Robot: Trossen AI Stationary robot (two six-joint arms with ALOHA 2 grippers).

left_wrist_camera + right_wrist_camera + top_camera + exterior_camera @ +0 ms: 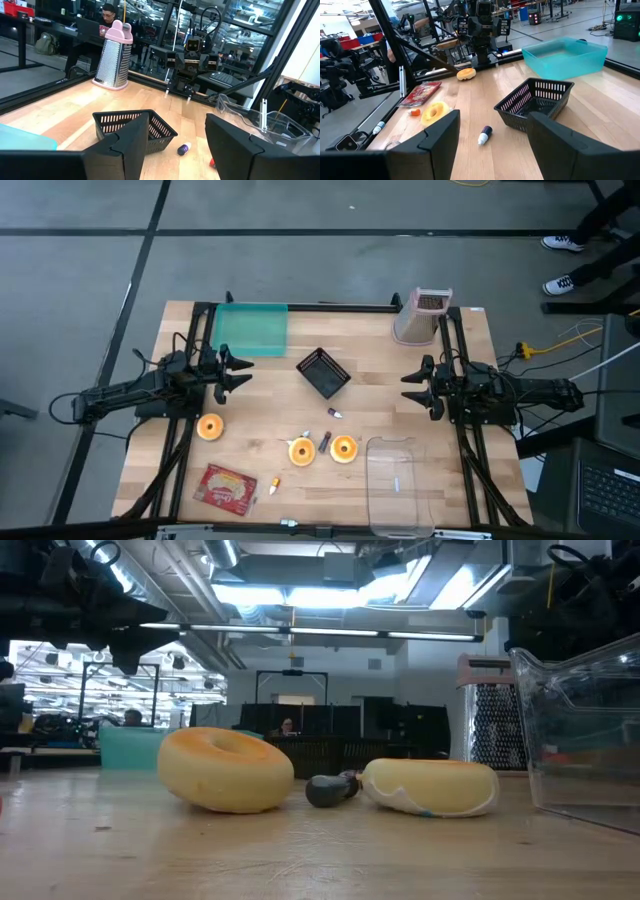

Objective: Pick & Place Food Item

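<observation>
Wooden table (400, 380) holds three glazed yellow-orange doughnuts (302, 450) (both arms' fingers (127, 145) spread, holding nothing)

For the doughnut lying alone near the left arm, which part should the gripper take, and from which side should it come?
The doughnut lies flat, clear of other things. Probably best is for the open left gripper to come from straight above, with one finger in the hole and one outside, pinching the ring.

You see the left gripper (172, 145) with its fingers spread apart, a black mesh basket (134, 129) ahead, a pink-topped grater (114, 56) beyond, and perhaps a small marker (183, 148) beside the basket.
</observation>
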